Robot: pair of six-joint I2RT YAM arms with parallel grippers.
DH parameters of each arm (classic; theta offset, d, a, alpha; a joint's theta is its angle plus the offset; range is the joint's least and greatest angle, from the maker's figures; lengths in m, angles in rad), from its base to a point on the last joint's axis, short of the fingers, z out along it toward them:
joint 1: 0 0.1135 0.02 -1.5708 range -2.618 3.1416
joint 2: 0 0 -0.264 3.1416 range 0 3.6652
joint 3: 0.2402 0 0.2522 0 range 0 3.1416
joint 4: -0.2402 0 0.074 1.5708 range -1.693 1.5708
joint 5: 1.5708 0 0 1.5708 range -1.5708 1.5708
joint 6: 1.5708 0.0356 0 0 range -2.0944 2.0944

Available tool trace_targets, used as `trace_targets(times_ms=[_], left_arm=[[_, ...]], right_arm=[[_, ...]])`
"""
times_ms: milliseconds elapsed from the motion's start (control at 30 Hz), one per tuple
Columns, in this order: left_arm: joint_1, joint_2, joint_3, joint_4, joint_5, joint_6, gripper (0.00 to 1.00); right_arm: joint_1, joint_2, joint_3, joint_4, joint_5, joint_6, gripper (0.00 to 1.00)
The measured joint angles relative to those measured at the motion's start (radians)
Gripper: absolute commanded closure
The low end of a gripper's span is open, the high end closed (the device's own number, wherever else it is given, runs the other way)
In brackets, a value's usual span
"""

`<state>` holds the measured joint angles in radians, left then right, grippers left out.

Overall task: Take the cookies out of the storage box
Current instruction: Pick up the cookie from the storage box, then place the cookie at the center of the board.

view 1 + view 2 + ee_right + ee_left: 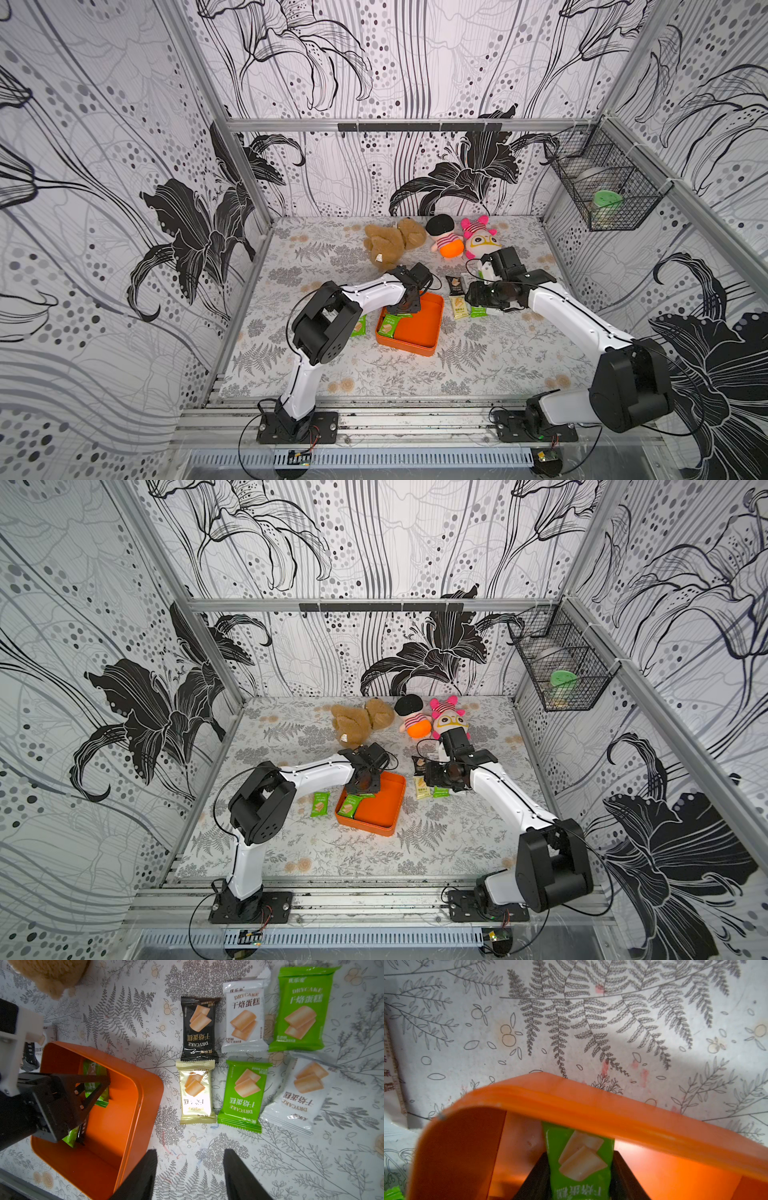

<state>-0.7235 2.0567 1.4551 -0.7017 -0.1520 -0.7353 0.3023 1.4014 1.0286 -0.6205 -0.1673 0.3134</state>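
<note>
Table (pixel 498 357): storage box (pixel 417 328), cookies (pixel 458 307), plush toys (pixel 390 243)

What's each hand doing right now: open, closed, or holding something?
Left hand: closed on a green cookie packet inside the storage box.
Right hand: open, holding nothing.

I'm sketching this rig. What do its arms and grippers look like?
The left arm and right arm share white shells, black joint housings and thin black cables. The left gripper and right gripper have black wedge-shaped fingers.
</note>
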Motion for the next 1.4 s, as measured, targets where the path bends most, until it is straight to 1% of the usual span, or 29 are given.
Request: trace_targets(times_ms=[167,500,700,867,967,1067,1133,1300,1400], left_arm=[[-0.011,-0.034,-0.010,0.010,0.009,-0.016,0.60],[-0.067,-0.147,-0.029,0.035,0.023,-0.069,0.61],[-0.074,-0.228,-0.078,0.032,0.016,-0.098,0.61],[-0.074,-0.309,-0.119,0.001,-0.018,-0.105,0.60],[-0.064,-0.371,-0.176,-0.018,-0.041,-0.105,0.60],[-0.037,-0.436,-0.257,-0.031,-0.050,-0.105,0.60],[0.002,-0.482,-0.322,-0.035,-0.055,-0.105,0.60],[0.137,-0.586,-0.473,-0.039,-0.058,-0.089,0.60],[0.218,-0.623,-0.531,-0.037,-0.058,-0.059,0.60]], right_arm=[[0.000,0.000,0.000,0.000,0.000,0.000,0.43],[0.000,-0.009,0.012,-0.011,-0.004,0.000,0.43],[0.000,-0.010,0.017,-0.009,-0.029,0.000,0.43],[0.000,-0.010,0.017,0.018,-0.055,0.008,0.43],[0.000,-0.009,0.017,0.040,-0.071,0.017,0.43],[0.000,-0.002,0.017,0.060,-0.082,0.028,0.43],[0.000,0.006,0.017,0.073,-0.084,0.038,0.43],[0.000,0.033,0.017,0.091,-0.087,0.056,0.43],[0.000,0.048,0.017,0.095,-0.087,0.069,0.43]])
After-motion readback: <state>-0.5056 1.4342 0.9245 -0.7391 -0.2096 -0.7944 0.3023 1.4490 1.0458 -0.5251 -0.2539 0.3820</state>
